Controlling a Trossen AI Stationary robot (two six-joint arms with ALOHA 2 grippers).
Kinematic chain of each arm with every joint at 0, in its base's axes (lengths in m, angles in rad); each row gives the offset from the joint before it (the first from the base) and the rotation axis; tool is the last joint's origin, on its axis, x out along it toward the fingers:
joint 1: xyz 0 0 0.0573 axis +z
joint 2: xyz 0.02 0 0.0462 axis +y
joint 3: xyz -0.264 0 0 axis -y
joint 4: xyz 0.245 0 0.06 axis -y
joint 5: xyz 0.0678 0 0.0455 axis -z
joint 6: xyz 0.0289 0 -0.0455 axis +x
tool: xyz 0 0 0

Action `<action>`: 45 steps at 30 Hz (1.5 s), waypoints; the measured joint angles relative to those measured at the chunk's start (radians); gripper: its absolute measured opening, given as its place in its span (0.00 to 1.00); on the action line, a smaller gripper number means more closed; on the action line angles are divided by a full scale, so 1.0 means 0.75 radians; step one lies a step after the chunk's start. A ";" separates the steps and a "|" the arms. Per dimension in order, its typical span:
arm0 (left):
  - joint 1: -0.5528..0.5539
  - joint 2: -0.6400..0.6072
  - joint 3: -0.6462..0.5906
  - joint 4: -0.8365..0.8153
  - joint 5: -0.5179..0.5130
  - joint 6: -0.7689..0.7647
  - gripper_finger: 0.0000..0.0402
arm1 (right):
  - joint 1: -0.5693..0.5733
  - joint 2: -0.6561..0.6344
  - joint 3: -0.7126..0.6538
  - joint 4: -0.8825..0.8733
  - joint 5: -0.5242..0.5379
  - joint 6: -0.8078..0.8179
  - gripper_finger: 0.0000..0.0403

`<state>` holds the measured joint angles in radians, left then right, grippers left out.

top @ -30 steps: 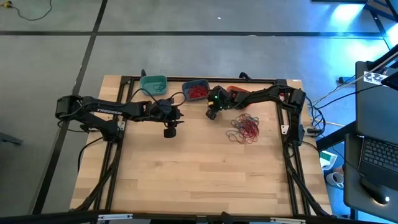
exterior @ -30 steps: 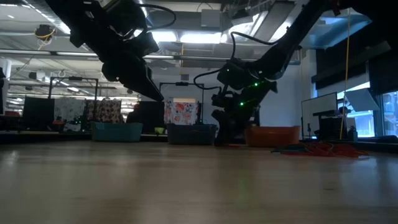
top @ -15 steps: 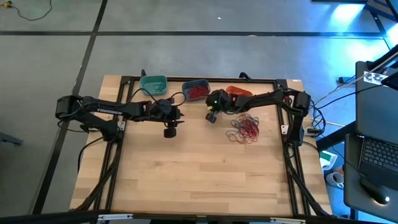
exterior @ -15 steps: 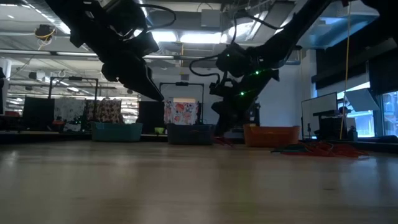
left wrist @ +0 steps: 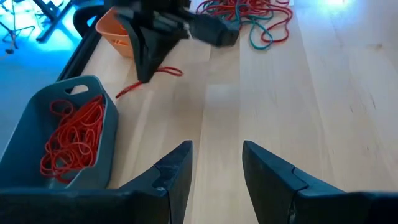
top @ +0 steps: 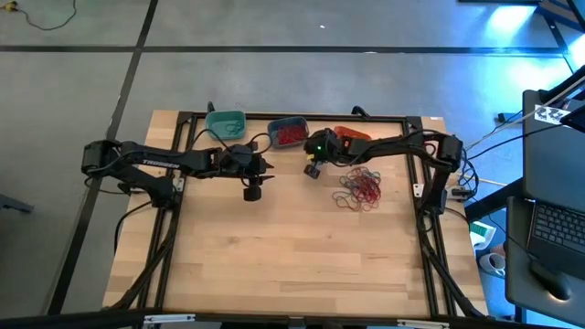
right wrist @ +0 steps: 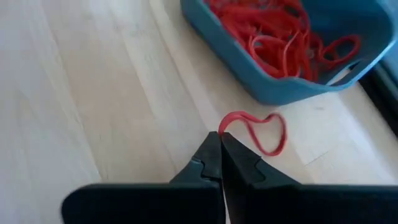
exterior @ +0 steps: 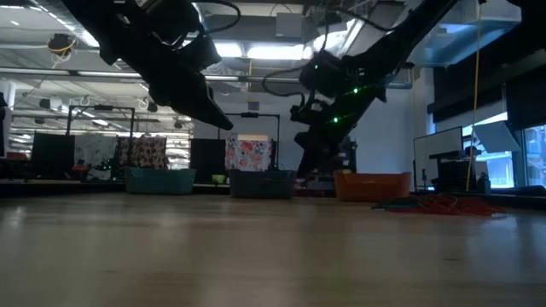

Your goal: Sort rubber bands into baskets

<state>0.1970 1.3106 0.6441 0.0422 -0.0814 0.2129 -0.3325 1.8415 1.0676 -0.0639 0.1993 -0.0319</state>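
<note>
Nearest, left gripper (left wrist: pixel 214 168): its two dark fingers are apart and hold nothing, above bare wood near the middle of the light wooden table (top: pixel 292 256).
Right gripper (right wrist: pixel 220 154): fingers pressed together on one end of a thin red rubber band (right wrist: pixel 258 132), just beside the slate blue plastic basket (right wrist: pixel 273 87).
Pile on the table: loose red and bluish rubber bands (top: pixel 359 187) lie near the right gripper, apart from the baskets.
Far edge, baskets in a row: teal plastic basket (top: pixel 225 122), the slate blue basket between, orange plastic basket (top: pixel 352 135).
In the way: the right arm (top: pixel 384 146) lies over part of the orange basket in the high view.
Only in wrist views: the pinched band and the heap of red bands (left wrist: pixel 71 137) in the slate blue basket show clearly.
Low view only: the room behind the table.
</note>
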 joint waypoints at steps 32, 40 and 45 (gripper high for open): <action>0.010 -0.069 0.000 -0.005 0.000 -0.005 0.34 | -0.153 -0.033 0.003 0.647 -0.056 -0.058 0.03; 0.010 -0.069 0.000 -0.007 0.000 -0.011 0.34 | -0.136 -0.004 0.002 0.577 -0.082 -0.058 0.34; 0.010 -0.069 0.000 -0.045 0.000 -0.012 0.34 | -0.121 -0.137 0.001 0.366 -0.082 -0.080 0.48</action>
<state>0.2047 1.2587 0.6441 0.0083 -0.0814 0.2039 -0.4234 1.7388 1.0686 0.2109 0.1381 -0.0917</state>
